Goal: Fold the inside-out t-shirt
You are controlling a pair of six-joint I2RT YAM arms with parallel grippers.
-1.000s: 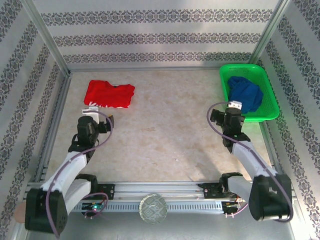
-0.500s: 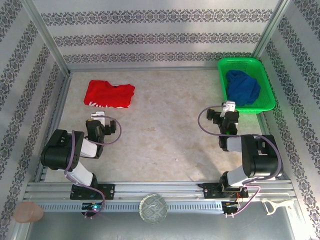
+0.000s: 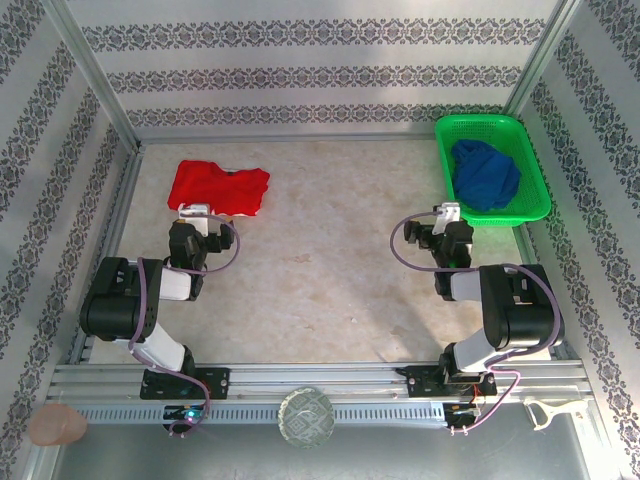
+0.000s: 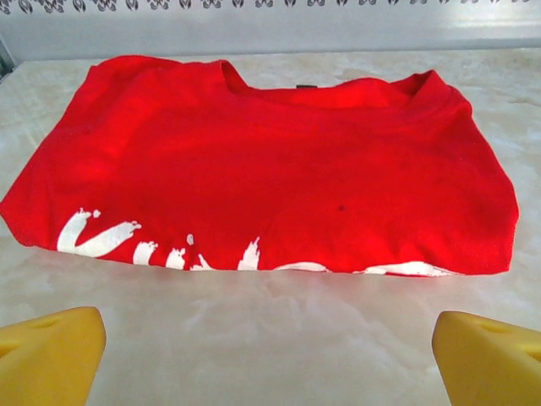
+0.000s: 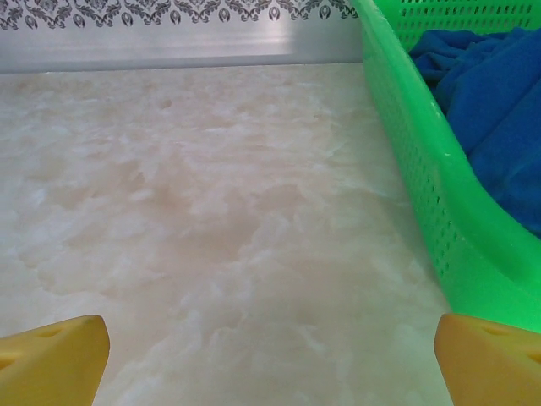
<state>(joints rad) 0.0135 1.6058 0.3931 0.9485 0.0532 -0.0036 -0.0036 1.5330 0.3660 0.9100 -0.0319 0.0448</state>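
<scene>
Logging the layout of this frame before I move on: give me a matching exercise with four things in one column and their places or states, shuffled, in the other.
Column one
1. red t-shirt
2. dark blue garment
3. green basket
4. left gripper

Column two
A. lying inside the basket
B. open, low over the table, just short of the shirt's near edge
C. standing at the far right corner of the table
D. folded flat at the far left of the table

Pairs: 1-D, 2-A, 3-C, 4-B
</scene>
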